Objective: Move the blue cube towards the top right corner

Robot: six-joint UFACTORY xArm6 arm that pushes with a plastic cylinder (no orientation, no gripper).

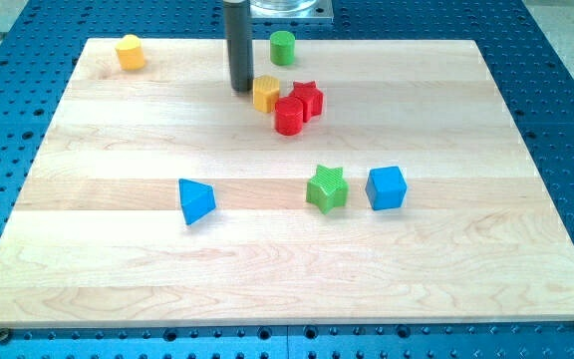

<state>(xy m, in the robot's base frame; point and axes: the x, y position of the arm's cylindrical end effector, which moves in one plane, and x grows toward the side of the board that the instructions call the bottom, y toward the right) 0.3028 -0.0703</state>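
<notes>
blue cube (386, 187): plain, glossy, slightly turned, just right of green star (327, 188); my tip (240, 89) far up-left of cube, touching nothing, just left of yellow block (265, 93)

No readable text, labels, brand names, numbers or signs appear anywhere in this view. The wooden counter (118, 249) shows only plain grain, with no printing or markings. The coloured blocks on it have blank faces, and the dark rod carries no lettering. The blue perforated surface (566, 60) around the counter is likewise unmarked.
</notes>
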